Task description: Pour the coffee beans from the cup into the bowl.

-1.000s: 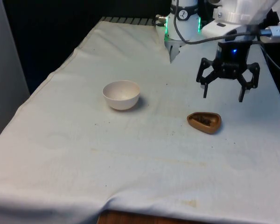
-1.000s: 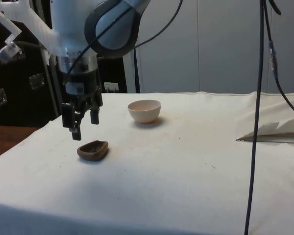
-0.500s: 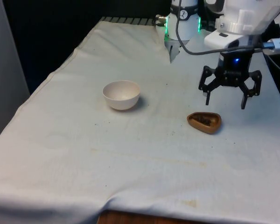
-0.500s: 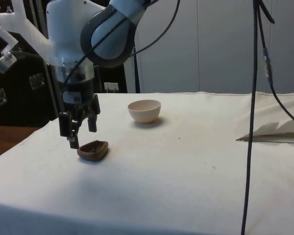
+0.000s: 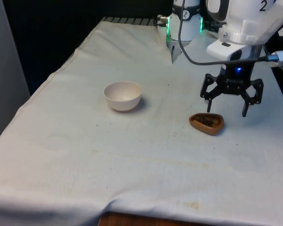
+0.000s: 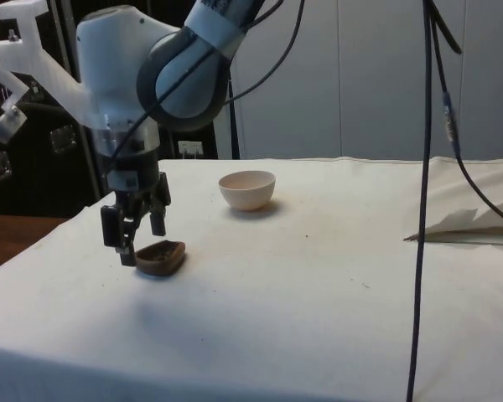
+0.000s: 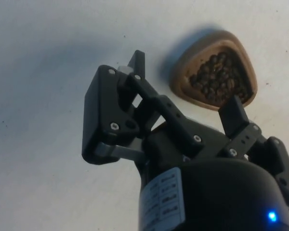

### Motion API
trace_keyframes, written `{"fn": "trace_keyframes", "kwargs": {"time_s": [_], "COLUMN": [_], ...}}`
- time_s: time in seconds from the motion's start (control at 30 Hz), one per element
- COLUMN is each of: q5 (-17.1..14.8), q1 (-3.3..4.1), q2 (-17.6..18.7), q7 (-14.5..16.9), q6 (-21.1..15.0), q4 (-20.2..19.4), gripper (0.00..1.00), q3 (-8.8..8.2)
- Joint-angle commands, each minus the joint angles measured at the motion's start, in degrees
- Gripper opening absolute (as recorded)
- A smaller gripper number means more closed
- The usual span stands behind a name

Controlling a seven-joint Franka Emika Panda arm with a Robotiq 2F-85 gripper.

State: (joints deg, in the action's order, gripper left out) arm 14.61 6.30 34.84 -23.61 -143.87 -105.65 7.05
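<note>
The end effector (image 5: 226,113) hangs low over the table (image 5: 132,165), its two fingers spread wide apart and gripping nothing. Below it and off to one side sits the cup (image 5: 206,123), a shallow brown wooden vessel with a rounded-triangular rim, resting upright on the white cloth. In the wrist view the cup (image 7: 214,77) holds a layer of dark coffee beans (image 7: 219,77), and one fingertip (image 7: 236,113) overlaps the cup's rim while the other finger (image 7: 137,62) stands just outside the cup's wall; whether either touches the cup cannot be told. In the side view the end effector (image 6: 132,243) stands at the cup's (image 6: 161,257) edge, fingertips close to rim level. The bowl (image 5: 123,95), off-white and round, stands upright well apart from the cup, toward the front view's left. In the side view the bowl (image 6: 247,190) lies farther back on the table than the cup.
</note>
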Motion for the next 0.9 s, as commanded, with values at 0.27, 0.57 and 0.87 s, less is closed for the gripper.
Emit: {"fn": "trace_keyframes", "kwargs": {"time_s": [0.27, 0.57, 0.87], "q5": [2.8, 5.4, 7.4], "q1": [0.69, 0.8, 0.8], "q2": [1.7, 3.0, 4.0], "q7": [-3.4, -7.4, -9.7], "q6": [0.6, 1.5, 2.3], "q4": [1.7, 2.9, 4.1], "gripper": [1.0, 1.0, 1.0], "q3": [-0.46, -0.52, -0.23]}}
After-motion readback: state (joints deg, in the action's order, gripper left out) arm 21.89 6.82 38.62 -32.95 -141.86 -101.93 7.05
